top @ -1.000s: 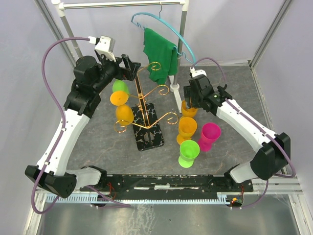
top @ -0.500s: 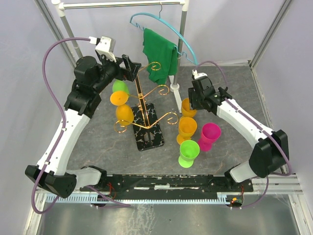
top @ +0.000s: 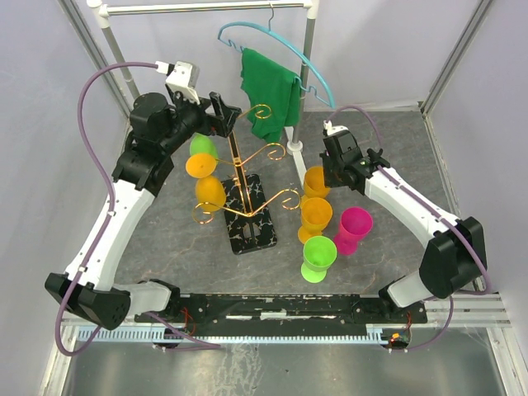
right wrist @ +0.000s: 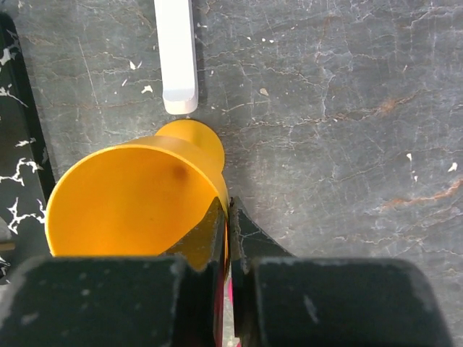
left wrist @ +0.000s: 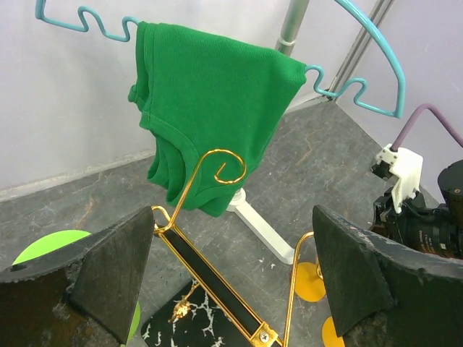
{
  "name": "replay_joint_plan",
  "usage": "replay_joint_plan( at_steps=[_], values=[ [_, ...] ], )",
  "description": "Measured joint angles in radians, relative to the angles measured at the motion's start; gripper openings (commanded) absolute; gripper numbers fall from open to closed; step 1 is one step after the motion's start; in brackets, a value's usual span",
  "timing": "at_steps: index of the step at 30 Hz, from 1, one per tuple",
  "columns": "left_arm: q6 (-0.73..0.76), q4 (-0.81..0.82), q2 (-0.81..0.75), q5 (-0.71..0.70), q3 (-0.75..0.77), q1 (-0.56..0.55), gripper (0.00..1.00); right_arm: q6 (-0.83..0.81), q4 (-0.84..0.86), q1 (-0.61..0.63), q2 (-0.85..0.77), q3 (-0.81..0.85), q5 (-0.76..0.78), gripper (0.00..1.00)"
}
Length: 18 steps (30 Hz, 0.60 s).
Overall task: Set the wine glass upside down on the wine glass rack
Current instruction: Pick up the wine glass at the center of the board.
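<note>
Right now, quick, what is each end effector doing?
Left end effector: open, holding nothing.
Right end effector: shut on the rim of the orange wine glass.

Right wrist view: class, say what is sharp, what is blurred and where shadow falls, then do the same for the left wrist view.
Right wrist view: right gripper dark and soft near the lens; orange wine glass and table veins sharp; soft shadow on the table beside the glass. Left wrist view: left gripper dim, green shirt and wine glass rack crisp.
</note>
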Motion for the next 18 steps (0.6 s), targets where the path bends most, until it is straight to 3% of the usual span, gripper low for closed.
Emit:
replay_joint_plan(
  at_steps=[8, 18],
  values=[
    [-0.142, 0.006, 0.019, 0.018, 0.012, 0.000, 0.95, -0.034, -0.078, 0.000, -0.034, 0.031, 0.056, 0.01],
    [-0.407, 0.056, 0.089, -0.021, 0.043, 0.000, 0.96, -0.120, -0.206, -0.001, -0.282, 0.212, 0.354, 0.01]
  ],
)
